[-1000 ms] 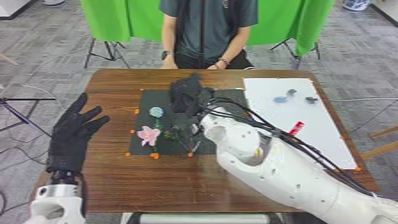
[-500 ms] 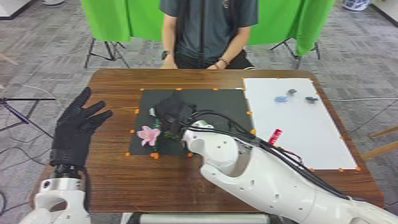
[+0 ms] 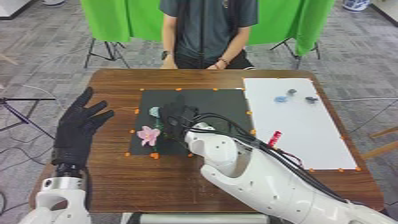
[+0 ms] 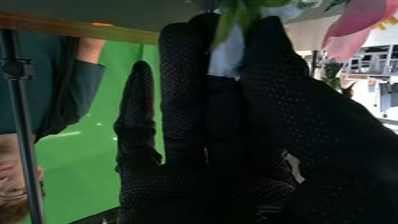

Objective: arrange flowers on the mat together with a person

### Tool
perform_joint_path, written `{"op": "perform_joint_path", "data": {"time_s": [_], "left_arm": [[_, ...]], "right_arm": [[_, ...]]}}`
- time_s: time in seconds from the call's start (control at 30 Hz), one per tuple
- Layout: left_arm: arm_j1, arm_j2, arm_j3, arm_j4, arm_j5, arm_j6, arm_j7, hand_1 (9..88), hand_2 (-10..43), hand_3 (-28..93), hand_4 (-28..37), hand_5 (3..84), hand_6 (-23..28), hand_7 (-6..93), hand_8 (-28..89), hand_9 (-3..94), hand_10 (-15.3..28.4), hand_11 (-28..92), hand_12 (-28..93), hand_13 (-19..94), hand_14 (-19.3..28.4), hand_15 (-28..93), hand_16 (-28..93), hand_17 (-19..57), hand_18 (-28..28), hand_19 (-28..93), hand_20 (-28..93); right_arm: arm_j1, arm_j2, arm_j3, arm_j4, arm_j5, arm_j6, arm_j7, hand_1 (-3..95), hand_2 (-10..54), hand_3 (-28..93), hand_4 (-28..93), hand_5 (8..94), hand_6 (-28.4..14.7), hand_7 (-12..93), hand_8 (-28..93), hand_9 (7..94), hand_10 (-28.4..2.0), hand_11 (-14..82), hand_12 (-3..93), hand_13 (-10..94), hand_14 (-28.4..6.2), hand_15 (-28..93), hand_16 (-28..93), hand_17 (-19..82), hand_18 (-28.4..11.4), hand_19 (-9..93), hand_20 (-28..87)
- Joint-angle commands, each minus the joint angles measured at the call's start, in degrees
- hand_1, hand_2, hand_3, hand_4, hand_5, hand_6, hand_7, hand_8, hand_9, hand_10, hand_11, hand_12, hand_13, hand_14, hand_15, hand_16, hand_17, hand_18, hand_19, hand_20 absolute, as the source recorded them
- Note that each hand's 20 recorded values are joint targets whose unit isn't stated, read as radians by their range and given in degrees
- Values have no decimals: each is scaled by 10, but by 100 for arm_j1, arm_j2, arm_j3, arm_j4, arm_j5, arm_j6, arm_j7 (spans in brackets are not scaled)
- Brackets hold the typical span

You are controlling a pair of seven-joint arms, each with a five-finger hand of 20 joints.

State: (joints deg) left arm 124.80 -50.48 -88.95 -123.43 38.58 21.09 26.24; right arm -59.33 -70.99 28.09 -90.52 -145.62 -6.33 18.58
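Right robot hand (image 3: 180, 114) is over the mat (image 3: 227, 101) (right edge well apart).

On one brown table (image 3: 107, 180) there are one black mat (image 3: 226, 107) and one white sheet (image 3: 306, 125). Of flowers on the mat, I can count two: one pink flower (image 3: 148, 134) and one pale blue flower (image 3: 155, 111). On the sheet there are two small dark things (image 3: 311, 100) and one small blue thing (image 3: 281, 99). The green leaves (image 4: 240, 20) in the wrist view are several, exact number I cannot tell.
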Motion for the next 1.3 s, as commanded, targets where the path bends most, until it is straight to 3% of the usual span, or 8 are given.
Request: {"op": "perform_joint_path", "data": {"time_s": [0.03,0.37,0.53,0.87,1.03,1.3], "left_arm": [[64,-44,-7,6,39,-50,-107,232,44,799,-283,337,35,104,-90,370,173,219,89,301,267,467,-76,-69,248,519,203],[161,-38,-65,-22,58,-67,-143,236,44,800,-282,339,39,103,-90,370,174,218,89,301,267,463,-76,-69,248,519,201],[149,-51,-43,-19,75,-62,-170,236,44,801,-282,339,39,103,-90,370,174,218,89,301,267,462,-76,-69,248,519,201],[209,-67,-80,-42,78,-44,-171,238,45,799,-280,338,38,104,-90,370,174,218,89,301,267,463,-75,-69,248,519,200],[258,-22,-69,-60,20,33,-28,238,45,799,-280,338,37,103,-90,370,175,217,89,301,266,462,-75,-69,248,519,200],[424,36,-102,-87,-39,186,167,226,48,790,-282,338,35,104,-91,370,174,218,90,301,267,462,-75,-69,247,518,199]], "right_arm": [[-67,-91,112,-117,-151,-201,-105,500,-95,709,-283,699,62,255,-59,658,-91,310,304,564,-69,613,239,132,-161,660,316],[1,-42,120,-308,58,-253,-110,421,-95,779,-283,661,61,234,-82,591,-117,436,211,537,-94,665,162,113,-165,654,326],[50,-70,97,-375,84,-224,-125,392,-95,805,-283,645,60,224,-145,590,-118,443,199,525,-98,672,157,106,-170,650,331],[125,-26,143,-553,239,-237,-157,363,-95,807,-283,628,55,221,-155,561,-122,439,197,512,-106,677,154,99,-176,650,337],[41,31,457,-849,833,-142,-89,345,-95,802,-283,619,49,213,-152,560,-124,435,195,512,-109,677,153,97,-179,647,339],[-487,393,1713,-1894,2974,160,221,314,-95,793,-272,601,33,193,-143,567,-133,340,171,504,-130,642,137,98,-182,643,335]]}}
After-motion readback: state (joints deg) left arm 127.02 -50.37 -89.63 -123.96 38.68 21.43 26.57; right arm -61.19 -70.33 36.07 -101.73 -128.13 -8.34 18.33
